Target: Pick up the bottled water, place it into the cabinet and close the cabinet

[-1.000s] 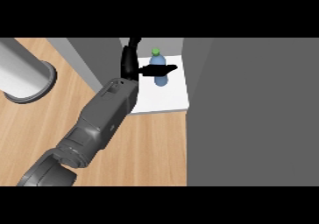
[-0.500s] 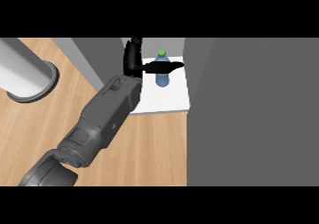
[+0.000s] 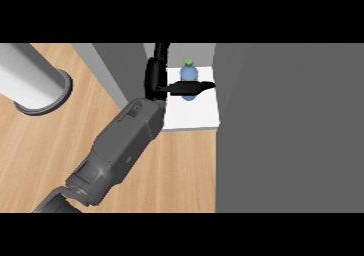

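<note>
Only 1 arm is in sight, the grey left forearm (image 3: 118, 145), which comes up from the lower left edge and slants across the wooden counter (image 3: 37, 150) towards the open cabinet. Its black left hand (image 3: 155, 80) is inside the cabinet mouth, over the white shelf (image 3: 192, 119). The fingers (image 3: 161, 52) are stretched straight towards the back and the thumb (image 3: 191, 88) sticks out sideways to the right, so the hand is spread apart rather than wrapped round anything. The bottled water (image 3: 189, 74), a blue bottle with a green cap, stands on that white shelf towards its back, just to the right of the fingers. The thumb lies across its lower part, but from this steep angle I cannot tell whether it touches the bottle or only passes over it. A broad grey cabinet panel (image 3: 288, 125) fills the right side, next to the shelf, and a narrower grey wall (image 3: 115, 70) borders the shelf on the left. Well off to the left, a pale cylinder (image 3: 30, 80) stands on the counter. The right hand does not appear at all.
</note>
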You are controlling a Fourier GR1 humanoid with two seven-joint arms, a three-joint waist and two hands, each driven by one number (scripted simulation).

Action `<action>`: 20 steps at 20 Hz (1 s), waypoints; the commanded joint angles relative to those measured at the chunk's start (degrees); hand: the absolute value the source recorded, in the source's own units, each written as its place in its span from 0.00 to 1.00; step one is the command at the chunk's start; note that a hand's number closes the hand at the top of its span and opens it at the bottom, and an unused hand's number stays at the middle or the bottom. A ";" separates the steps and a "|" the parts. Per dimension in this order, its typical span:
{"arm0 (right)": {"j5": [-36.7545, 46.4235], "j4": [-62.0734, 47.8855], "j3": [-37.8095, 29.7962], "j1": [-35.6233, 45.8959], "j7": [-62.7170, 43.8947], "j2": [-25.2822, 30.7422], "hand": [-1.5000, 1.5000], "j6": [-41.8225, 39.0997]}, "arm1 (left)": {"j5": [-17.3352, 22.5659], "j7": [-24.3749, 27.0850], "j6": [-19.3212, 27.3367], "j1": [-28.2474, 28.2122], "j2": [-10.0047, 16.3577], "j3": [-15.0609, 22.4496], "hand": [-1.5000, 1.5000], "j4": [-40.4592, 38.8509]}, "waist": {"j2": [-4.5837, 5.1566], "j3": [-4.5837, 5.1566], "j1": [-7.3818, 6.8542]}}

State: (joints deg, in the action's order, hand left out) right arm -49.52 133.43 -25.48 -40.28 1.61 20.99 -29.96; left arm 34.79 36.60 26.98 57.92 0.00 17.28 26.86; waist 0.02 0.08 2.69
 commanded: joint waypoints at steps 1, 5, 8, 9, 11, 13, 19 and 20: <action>1.84 5.54 0.63 -1.08 -1.89 -2.12 0.00 1.21 | 4.13 -2.88 2.47 -7.58 0.00 8.19 0.00 11.64 | -0.66 -0.04 -1.17; 0.45 10.35 -0.34 -2.58 -3.71 -2.32 0.00 3.22 | 4.12 -3.67 2.62 -13.20 0.00 11.56 0.00 18.32 | -0.53 0.00 -2.24; 1.38 8.45 -0.79 -4.36 -1.99 -4.19 0.00 0.92 | 4.69 -0.66 5.68 -23.07 0.00 16.44 0.00 27.42 | -0.79 -0.01 -2.57; 0.56 9.96 -0.25 -2.98 -3.83 -2.86 0.00 3.50 | 3.52 -5.91 7.33 -20.36 0.00 16.29 0.00 30.67 | -0.82 -0.01 -3.52; 0.28 10.03 -0.98 -5.35 -3.08 -4.08 0.00 1.75 | 1.94 -4.65 8.49 -26.73 0.54 18.43 0.00 35.87 | -0.83 -0.03 -3.35; -1.64 9.64 -2.71 -3.06 -3.25 -2.26 0.00 3.12 | 1.32 -2.07 7.75 -32.27 0.26 20.76 0.00 38.15 | -0.53 0.00 -3.22; 0.80 8.02 -2.31 -3.58 -1.81 -3.83 0.00 -1.31 | -0.35 -5.35 8.93 -41.03 4.48 26.51 1.00 52.52 | -0.48 -0.05 -2.83; 3.79 7.20 0.34 -0.32 -2.80 -3.38 1.00 0.24 | 0.63 -2.75 4.18 -44.48 6.32 26.97 1.00 52.50 | -0.25 -0.01 -3.46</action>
State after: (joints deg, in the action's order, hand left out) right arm -50.19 134.00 -25.71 -41.90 1.13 17.95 -31.68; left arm 35.48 33.68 34.83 20.32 2.84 41.09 72.83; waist -0.47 0.05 -0.23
